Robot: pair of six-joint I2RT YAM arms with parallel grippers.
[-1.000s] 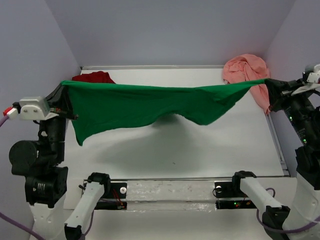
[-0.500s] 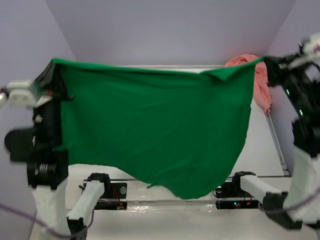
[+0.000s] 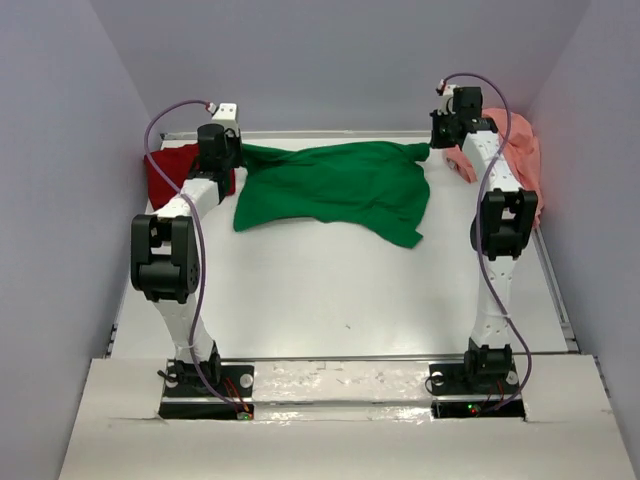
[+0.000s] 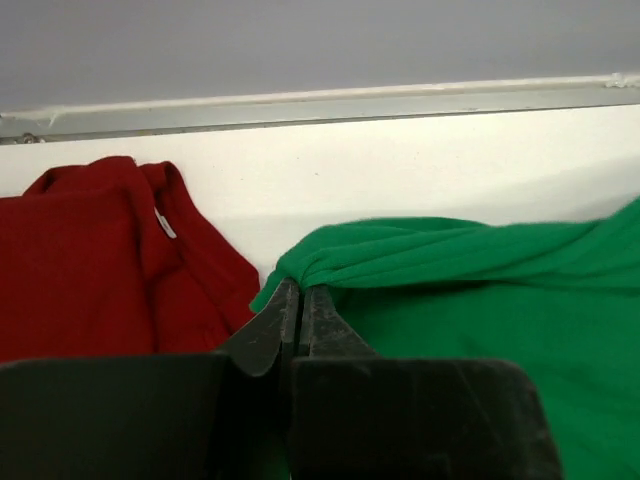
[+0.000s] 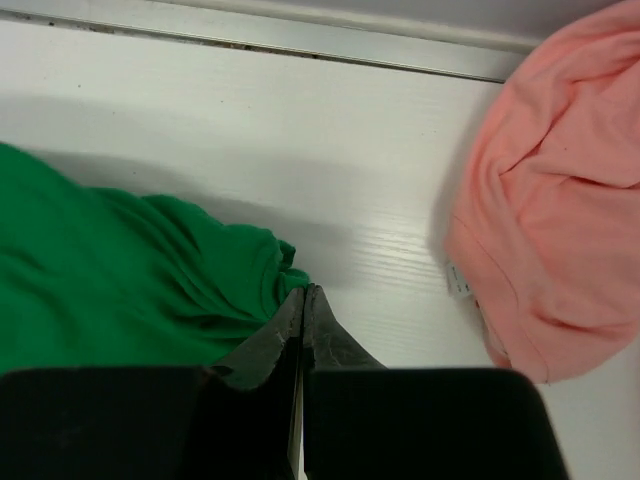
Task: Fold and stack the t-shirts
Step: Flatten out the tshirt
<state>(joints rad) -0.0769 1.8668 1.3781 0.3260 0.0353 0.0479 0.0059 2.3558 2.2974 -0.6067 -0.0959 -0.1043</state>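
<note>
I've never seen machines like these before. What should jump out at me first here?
The bright green t-shirt, spread rumpled across the far part of the white table. The left arm and right arm each reach to the back, jaws shut on one of its far corners. A dark red shirt lies bunched at far left, a salmon-pink shirt at far right.

The green shirt (image 3: 335,190) no longer hangs in the air between the arms; it now lies spread on the far part of the table (image 3: 330,300). The left arm (image 3: 190,200) and right arm (image 3: 495,185) now reach forward and low, bringing the left fingers (image 4: 268,330) and right fingers (image 5: 262,345) down by the back edge. The dark red shirt (image 3: 165,175) now shows uncovered.
</note>
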